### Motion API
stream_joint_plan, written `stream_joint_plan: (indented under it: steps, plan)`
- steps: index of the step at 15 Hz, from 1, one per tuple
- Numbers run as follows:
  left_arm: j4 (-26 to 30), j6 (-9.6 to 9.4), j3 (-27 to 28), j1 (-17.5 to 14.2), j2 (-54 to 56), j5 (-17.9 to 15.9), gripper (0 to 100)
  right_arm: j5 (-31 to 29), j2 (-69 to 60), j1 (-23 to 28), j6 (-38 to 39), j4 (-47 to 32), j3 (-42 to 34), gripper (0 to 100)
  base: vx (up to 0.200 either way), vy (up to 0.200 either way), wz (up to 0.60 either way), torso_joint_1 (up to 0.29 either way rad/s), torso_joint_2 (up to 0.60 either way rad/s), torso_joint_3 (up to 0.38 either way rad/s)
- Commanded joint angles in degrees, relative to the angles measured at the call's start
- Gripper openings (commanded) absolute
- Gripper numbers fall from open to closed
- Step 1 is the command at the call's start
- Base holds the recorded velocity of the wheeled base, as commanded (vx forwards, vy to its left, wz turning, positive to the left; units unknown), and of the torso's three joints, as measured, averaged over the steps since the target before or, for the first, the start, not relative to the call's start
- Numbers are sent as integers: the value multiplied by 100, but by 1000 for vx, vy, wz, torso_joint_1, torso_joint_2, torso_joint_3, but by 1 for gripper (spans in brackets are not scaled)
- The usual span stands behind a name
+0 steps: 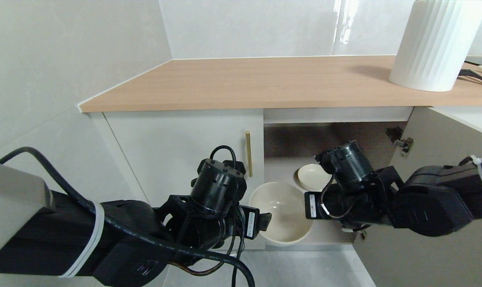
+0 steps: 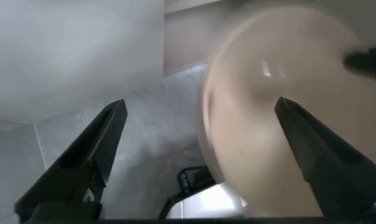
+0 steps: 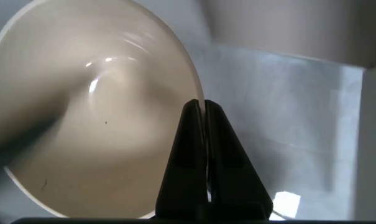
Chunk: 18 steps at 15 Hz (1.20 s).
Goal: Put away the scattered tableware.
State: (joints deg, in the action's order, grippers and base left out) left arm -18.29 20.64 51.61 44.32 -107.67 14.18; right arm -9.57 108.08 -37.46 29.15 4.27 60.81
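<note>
A large cream bowl (image 1: 283,209) hangs tilted in front of the open cabinet's low shelf. My right gripper (image 1: 308,205) is shut on its rim, and the right wrist view shows the two fingers (image 3: 194,143) pinched together over the bowl's edge (image 3: 94,112). My left gripper (image 1: 265,221) is open right next to the opposite rim. In the left wrist view its fingers (image 2: 94,155) are spread wide and the bowl's rim shows between them. A small cream plate (image 1: 312,176) rests on the shelf behind the bowl.
The cabinet's right door (image 1: 424,187) stands open, while the left door with its gold handle (image 1: 248,153) is closed. On the wooden countertop (image 1: 245,81) stands a tall white ribbed cylinder (image 1: 436,40) at the right. Grey floor (image 1: 289,267) lies below.
</note>
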Motion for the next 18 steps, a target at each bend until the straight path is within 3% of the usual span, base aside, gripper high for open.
stream_joint_plan:
  steps: [1,4,7,18]
  plan:
    - [-8,2,-2,-3,35,-3,100,-10,574,485,205,66,327,0,0,0,0,0,0,0]
    - [-8,10,-2,-12,44,-3,100,-590,1180,1224,522,1120,494,0,0,0,0,0,0,0]
    - [-8,10,-2,-12,141,-3,100,-748,1470,1558,531,1718,546,0,0,0,0,0,0,0]
    - [-8,10,6,-20,158,-3,100,-1003,2630,2182,522,1700,1882,0,0,0,0,0,0,0]
